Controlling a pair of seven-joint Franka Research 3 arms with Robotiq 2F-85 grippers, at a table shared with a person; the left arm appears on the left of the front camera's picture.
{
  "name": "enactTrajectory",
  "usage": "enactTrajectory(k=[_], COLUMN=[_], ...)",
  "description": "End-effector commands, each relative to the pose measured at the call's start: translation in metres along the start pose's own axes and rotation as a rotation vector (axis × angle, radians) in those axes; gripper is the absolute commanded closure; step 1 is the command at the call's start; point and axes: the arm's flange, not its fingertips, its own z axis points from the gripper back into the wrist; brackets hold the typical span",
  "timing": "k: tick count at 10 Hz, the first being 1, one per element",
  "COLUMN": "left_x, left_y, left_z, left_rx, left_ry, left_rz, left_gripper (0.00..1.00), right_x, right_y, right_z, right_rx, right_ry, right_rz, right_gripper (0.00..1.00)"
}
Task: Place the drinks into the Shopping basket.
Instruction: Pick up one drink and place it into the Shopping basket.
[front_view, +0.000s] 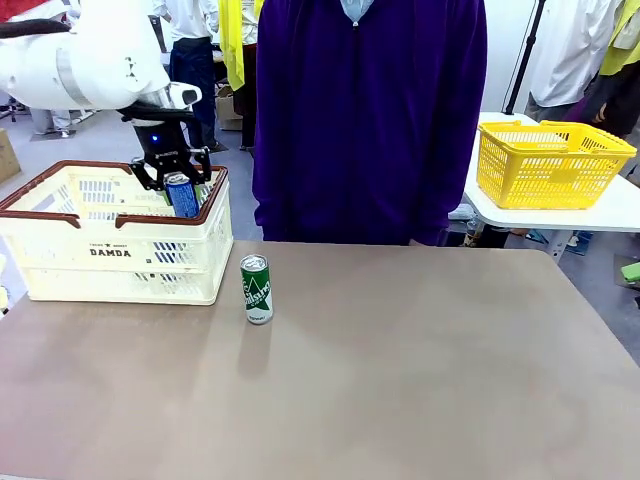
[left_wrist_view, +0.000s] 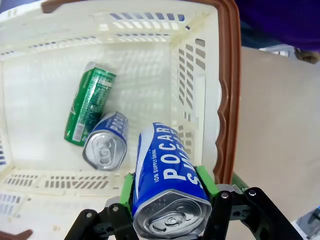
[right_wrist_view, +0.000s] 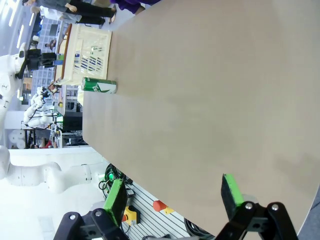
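Your right end effector (right_wrist_view: 172, 197) hangs nearest you with its green pads spread wide and nothing between them, over the bare tan surface (front_view: 420, 380). Look further out: one green can (front_view: 257, 289) stands upright on that surface, just beside the Shopping basket (front_view: 120, 262), so I'd judge it the next pick. Now up over the basket: your left end effector (left_wrist_view: 167, 192) is clamped on a blue can (left_wrist_view: 167, 187), pads pressing its sides, held above the basket's inside near the right wall, presumably so it drops clear of the rim. Below it, on the basket floor, a second green can (left_wrist_view: 87, 107) already lies on its side and another blue can (left_wrist_view: 106, 142) stands upright, touching. A person in purple (front_view: 370, 110) stands at the far edge.
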Motion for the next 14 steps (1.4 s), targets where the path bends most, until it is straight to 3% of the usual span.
enactTrajectory(k=[1, 6, 10, 14], left_x=[0.012, 0.027, 0.029, 0.026], left_y=[0.004, 0.009, 0.026, 0.041], left_z=[-0.015, -0.053, -0.03, -0.01], left_rx=[-0.001, 0.038, -0.071, -0.101], left_ry=[0.02, 0.083, 0.109, 0.094], left_rz=[-0.013, 0.009, 0.036, 0.041], left_gripper=[1.0, 1.0, 1.0, 1.0], right_x=[-0.001, -0.001, -0.001, -0.001], right_y=[0.002, 0.002, 0.002, 0.002], right_z=[0.001, 0.001, 0.001, 0.001], right_rx=[-0.002, -0.002, -0.002, -0.002], right_ry=[0.007, 0.007, 0.007, 0.007], right_rz=[-0.001, -0.001, -0.001, -0.001], right_gripper=[0.0, 0.0, 0.0, 0.0])
